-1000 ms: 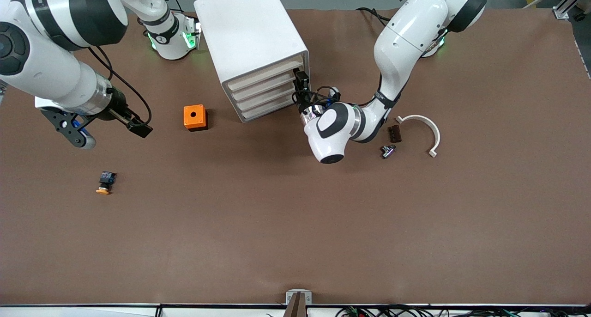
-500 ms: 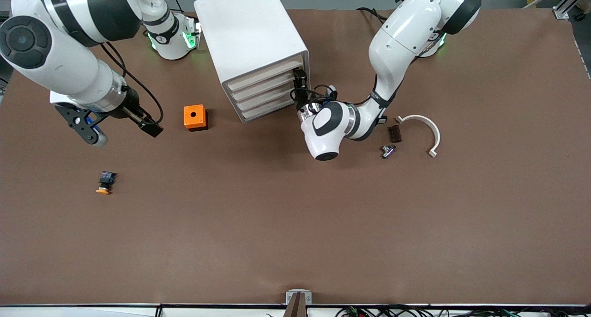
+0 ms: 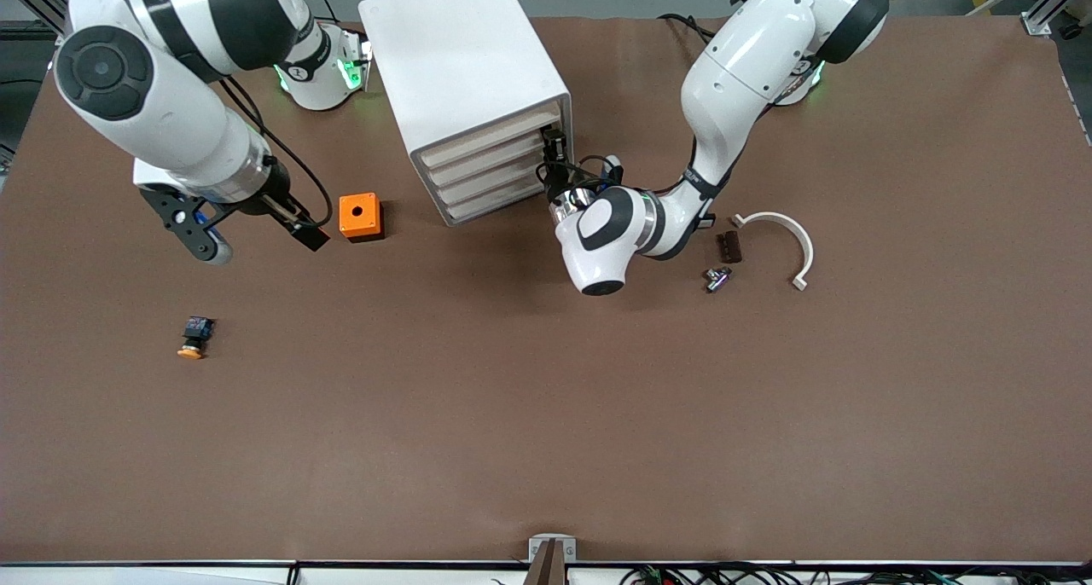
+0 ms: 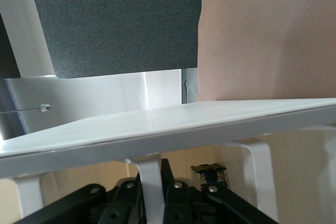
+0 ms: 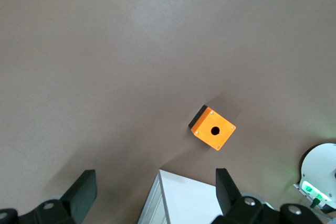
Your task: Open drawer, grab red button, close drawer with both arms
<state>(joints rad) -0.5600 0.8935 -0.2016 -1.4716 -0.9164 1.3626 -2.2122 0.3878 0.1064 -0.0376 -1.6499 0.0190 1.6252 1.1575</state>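
Note:
The white cabinet (image 3: 461, 65) stands near the robots' bases, its four beige drawer fronts (image 3: 490, 165) all pushed in. My left gripper (image 3: 554, 148) is at the upper drawers, at the end toward the left arm. In the left wrist view my left gripper (image 4: 152, 184) is shut on a thin white handle tab (image 4: 149, 179) of a drawer. My right gripper (image 3: 256, 235) hangs open over the table beside the orange box (image 3: 360, 217), with nothing in it. Its fingers (image 5: 84, 190) stand wide apart. The button is in view.
A small button with an orange-yellow cap (image 3: 194, 338) lies nearer the front camera, toward the right arm's end. A white curved piece (image 3: 792, 225), a dark brown block (image 3: 728, 246) and a small metal part (image 3: 717, 278) lie toward the left arm's end.
My right arm has swung its open gripper toward the orange box and the cabinet. My left gripper has shut on the drawer's handle tab.

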